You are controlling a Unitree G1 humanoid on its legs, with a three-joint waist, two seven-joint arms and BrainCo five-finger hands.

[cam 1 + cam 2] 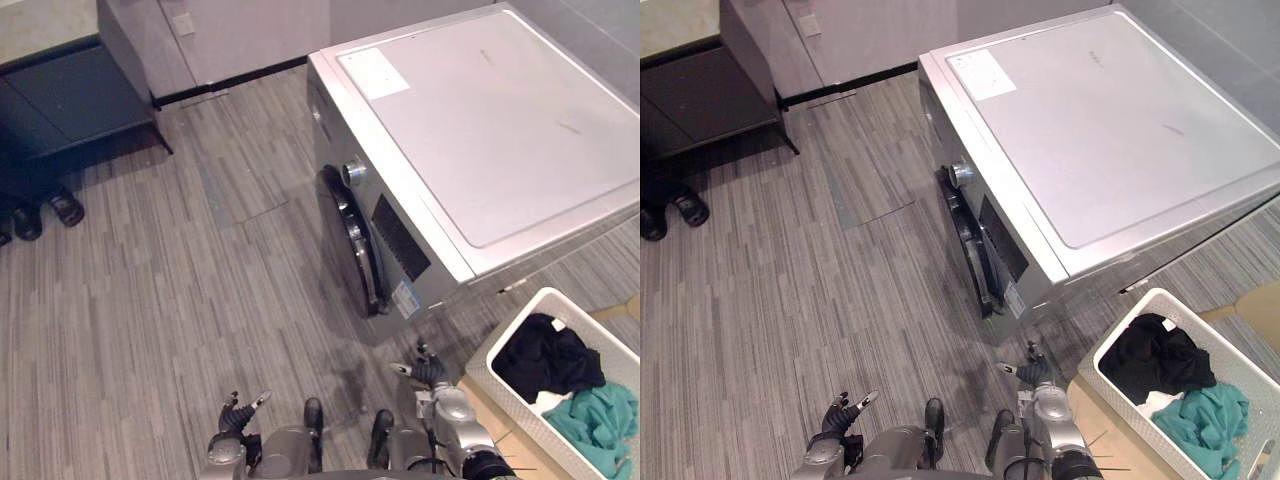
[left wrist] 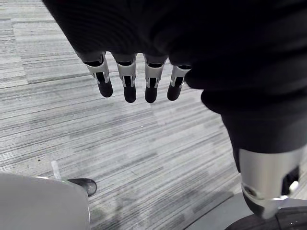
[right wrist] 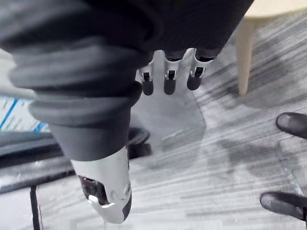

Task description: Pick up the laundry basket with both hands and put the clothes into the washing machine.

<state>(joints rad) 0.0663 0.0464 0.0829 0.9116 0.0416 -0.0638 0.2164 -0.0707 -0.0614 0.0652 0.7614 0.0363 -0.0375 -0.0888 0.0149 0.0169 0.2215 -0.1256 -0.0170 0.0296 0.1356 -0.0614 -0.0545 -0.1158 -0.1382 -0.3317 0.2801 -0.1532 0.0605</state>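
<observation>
So, nothing lifted yet: my left hand point(image 1: 236, 415) and right hand point(image 1: 428, 372) hang slack-fingered, empty, before the washing machine point(image 1: 500, 130); next I'd reach my right hand to its door.

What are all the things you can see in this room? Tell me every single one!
washing machine: one, silver-grey, centre right, round door on its front
laundry basket: one, white, lower right
black garment: one, black, in the basket
teal garment: one, teal, in the basket beside the black one
wooden stand: one, tan, under the basket
cabinet: one, dark, upper left
shoes: two, dark, on the floor by the cabinet
floor: grey, striped planks
left robot hand: one, silver and dark, bottom left, open, holding nothing
right robot hand: one, silver and dark, bottom, beside the basket, open, holding nothing
</observation>
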